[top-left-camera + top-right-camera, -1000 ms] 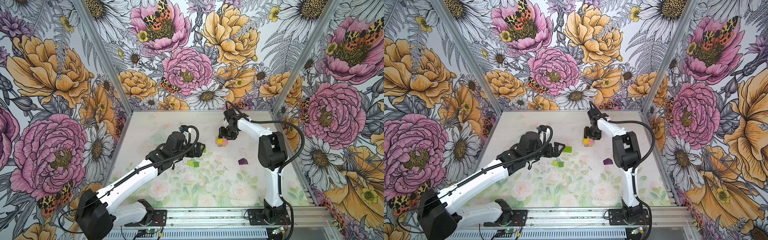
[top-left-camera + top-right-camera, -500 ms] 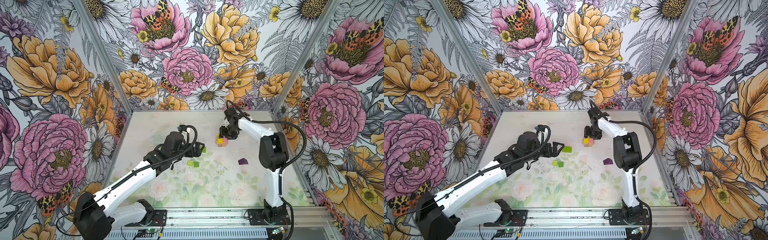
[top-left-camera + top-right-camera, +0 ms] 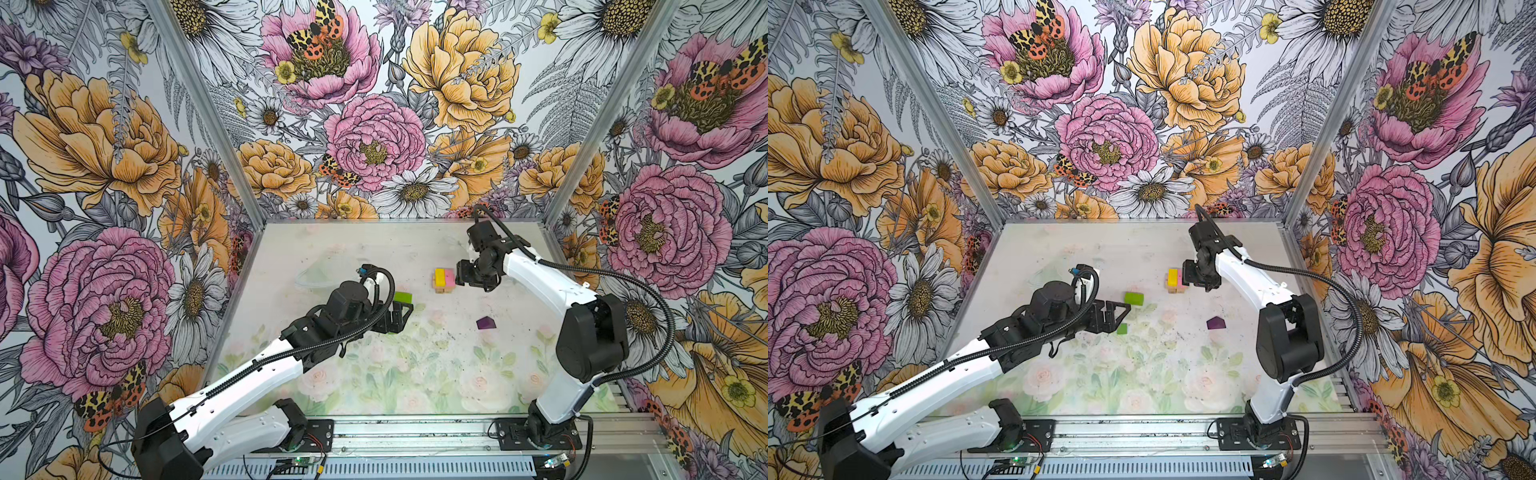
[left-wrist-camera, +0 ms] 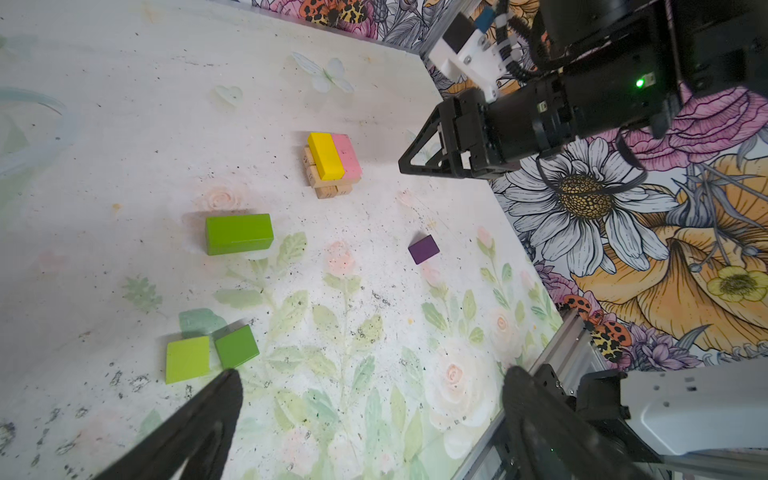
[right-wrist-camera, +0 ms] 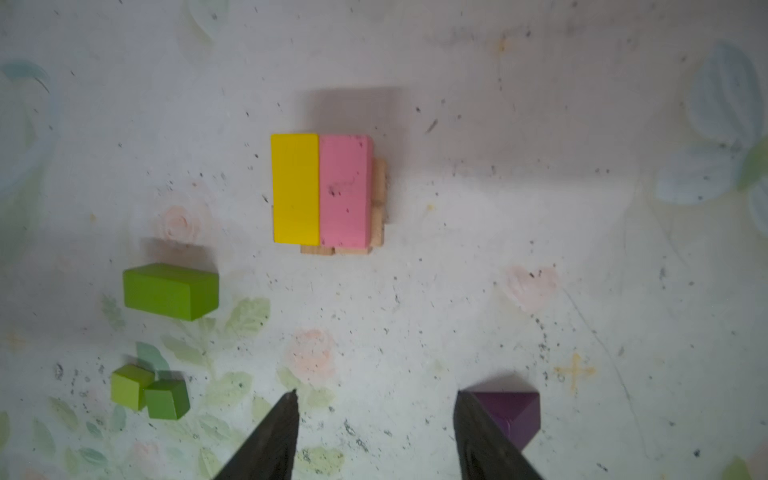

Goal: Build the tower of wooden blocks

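The wood block tower [image 3: 443, 281] stands mid-table, a yellow oblong [image 5: 295, 189] and a pink oblong [image 5: 344, 189] side by side on plain tan oblongs [image 4: 332, 191]. My right gripper [image 3: 460, 276] hovers just right of it, open and empty [image 5: 376, 399]. A lime brick [image 3: 1133, 298], two green cubes [image 4: 237, 346] and a purple peaked piece [image 3: 486, 322] lie loose. My left gripper [image 3: 1115, 316] is wide open above the cubes, which it hides in a top view, with nothing between its fingers [image 4: 224, 399].
Metal rails [image 3: 415, 432] carrying both arm bases run along the table's front edge. Flowered walls [image 3: 374, 145] close the back and both sides. The right arm's elbow [image 3: 592, 336] rises over the right side of the table.
The left gripper has moved toward the front, over the green cubes beside the lime brick. The right gripper has drawn back a little to the right of the tower.
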You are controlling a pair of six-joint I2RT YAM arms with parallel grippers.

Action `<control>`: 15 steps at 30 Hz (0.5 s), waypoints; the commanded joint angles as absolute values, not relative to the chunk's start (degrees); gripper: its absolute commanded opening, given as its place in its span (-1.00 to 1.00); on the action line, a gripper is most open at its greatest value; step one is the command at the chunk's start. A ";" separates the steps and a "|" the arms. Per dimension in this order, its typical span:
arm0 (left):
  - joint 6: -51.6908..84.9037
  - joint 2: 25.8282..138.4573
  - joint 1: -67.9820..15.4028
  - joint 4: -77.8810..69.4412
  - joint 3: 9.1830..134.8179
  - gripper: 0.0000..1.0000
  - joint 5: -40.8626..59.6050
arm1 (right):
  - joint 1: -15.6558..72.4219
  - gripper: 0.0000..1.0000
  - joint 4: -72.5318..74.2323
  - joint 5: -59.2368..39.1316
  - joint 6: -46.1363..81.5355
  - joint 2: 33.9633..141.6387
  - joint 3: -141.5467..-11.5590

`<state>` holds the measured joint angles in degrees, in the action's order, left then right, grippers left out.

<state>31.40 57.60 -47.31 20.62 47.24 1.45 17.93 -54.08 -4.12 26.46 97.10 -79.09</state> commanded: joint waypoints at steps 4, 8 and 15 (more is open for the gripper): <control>33.64 54.15 -50.99 21.67 44.47 0.98 -3.14 | 18.20 0.23 -47.47 -3.52 31.71 86.19 -64.45; 34.56 53.05 -53.25 21.96 43.07 0.98 -4.52 | 18.41 0.23 -46.02 -2.52 33.46 80.42 -57.29; 37.36 51.61 -58.24 22.27 40.88 0.97 -8.24 | 18.54 0.23 -44.01 -1.41 35.56 76.10 -49.71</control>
<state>35.44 52.82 -56.66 21.82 41.60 -4.84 18.09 -46.92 -2.96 33.67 77.12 -51.53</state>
